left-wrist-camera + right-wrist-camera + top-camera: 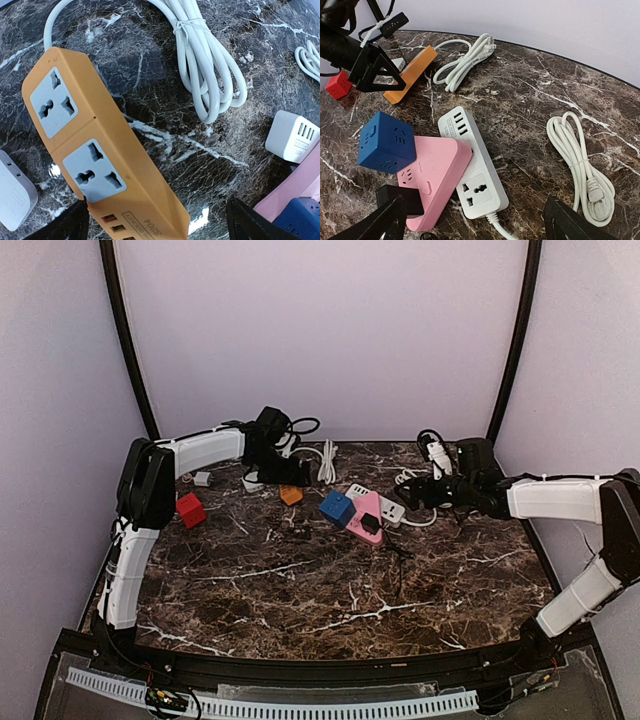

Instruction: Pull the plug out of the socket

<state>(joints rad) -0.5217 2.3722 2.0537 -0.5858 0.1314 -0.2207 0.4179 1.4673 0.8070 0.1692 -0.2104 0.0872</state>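
Over on the left side of the marble table (300, 610) there was a red cube (190, 509), with a small white adapter (202, 478) just behind it. Next along, the left gripper (160, 222) hung right over the end of an orange power strip (95, 150). Its fingers (75, 225) were spread wide with the strip's USB end between them, so it was released and not clamping anything. Both of the strip's grey outlets were bare. A bundled white cable (205, 65) lay just beside the strip toward the back.

In the middle was a blue cube (385, 142) leaning on a pink socket (437, 170), the flat triangular kind. The black plug (402, 197) was at the near end of that pink block, pressed right up against it, and neither arm was touching it. A white power strip (472, 165) lay along the pink one's right side, touching it.

The right gripper (475, 225) was raised behind the white strip, fingers (570, 222) far apart and holding nothing. A second coiled white cable (580, 160) lay off to its right, well apart from the sockets.
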